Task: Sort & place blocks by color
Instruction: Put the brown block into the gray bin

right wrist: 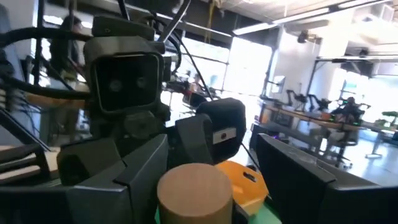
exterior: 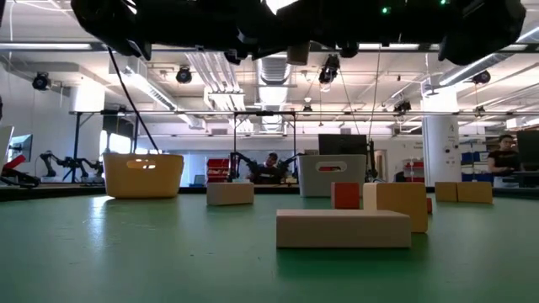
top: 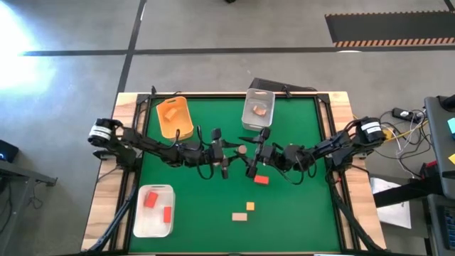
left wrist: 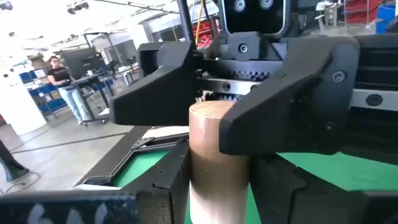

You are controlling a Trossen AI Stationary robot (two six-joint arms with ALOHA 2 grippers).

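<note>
The left gripper [top: 230, 151] hangs above the middle of the green-topped table [top: 306, 213], its fingers pinching a pale tan wooden cylinder [top: 242, 150] by one end. In the left wrist view the cylinder rises straight out from between them. It is held clear of the table and upright between the two arms, which looks to me like an offer for a hand-over.

The right gripper [top: 253, 152] meets it from the side, its jaws bracketing the cylinder's free end. In the right wrist view a gap shows beside the round end face on one side, so I judge these jaws spread around the piece and not yet clamped.

Just beyond the grippers, at the far edge, a clear plastic bin [top: 249, 119] holds one tan-orange piece. It stands closer to the right arm, which may be why the cylinder is being passed over. The orange plastic bin [top: 186, 122] at far left holds a yellow-orange block [top: 170, 112]. The white bin [top: 142, 220] at near left holds two red blocks [top: 151, 200], so each colour has its own bin.

Unsorted on the near side lie a small red rectangular block [top: 261, 180], a yellow-orange one [top: 250, 206] and a tan wooden one [top: 240, 216].
</note>
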